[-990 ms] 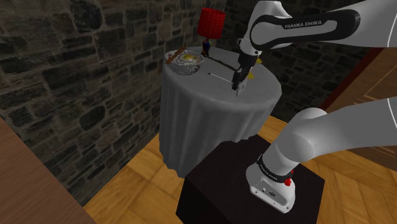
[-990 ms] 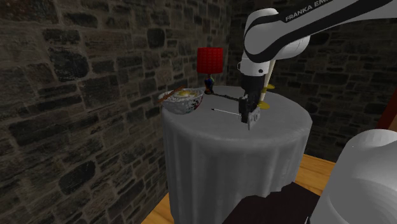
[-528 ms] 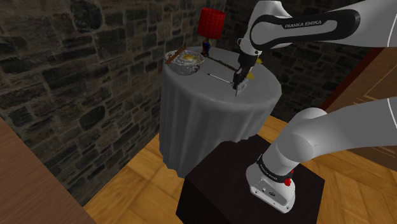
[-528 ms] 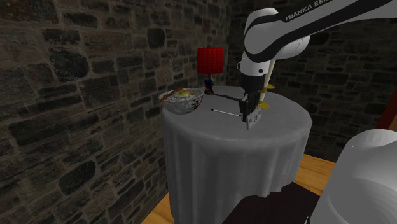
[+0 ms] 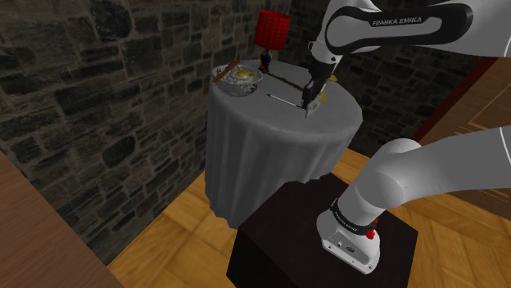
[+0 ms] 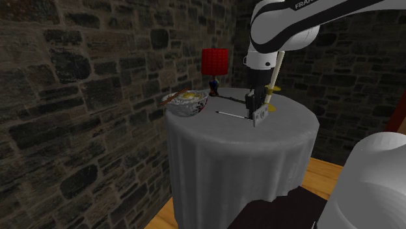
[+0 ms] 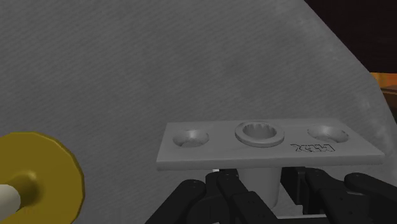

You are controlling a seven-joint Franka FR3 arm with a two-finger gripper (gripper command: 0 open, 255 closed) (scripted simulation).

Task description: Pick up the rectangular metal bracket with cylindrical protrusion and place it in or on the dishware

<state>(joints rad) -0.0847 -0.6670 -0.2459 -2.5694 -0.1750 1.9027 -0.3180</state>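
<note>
A grey rectangular bracket [image 7: 267, 145], with a round socket in its middle and a countersunk hole at each end, is clasped by its cylindrical stub in my black gripper [image 7: 257, 191]. The gripper [image 5: 309, 101] hangs over the round draped table, with the bracket [image 5: 311, 113] just under it and clear of the cloth. In the second exterior view the gripper [image 6: 255, 105] carries the bracket [image 6: 260, 118] above the table's middle. The patterned bowl [image 5: 238, 80] stands at the table's far side, to the shoulder view's left of the gripper, and shows again as the bowl [image 6: 187, 103].
A grey cloth covers the table [image 5: 278, 139]. A red-shaded lamp [image 5: 271, 29] stands at the back. A thin dark rod [image 6: 229, 114] lies between bowl and gripper. A yellow disc base [image 7: 38, 175] with a pale stick [image 6: 278, 68] stands close beside the gripper. Stone walls surround the table.
The arm has risen and the bracket has gone up with the gripper, moving slightly toward the table's middle. The bowl, lamp and rod have not moved.
</note>
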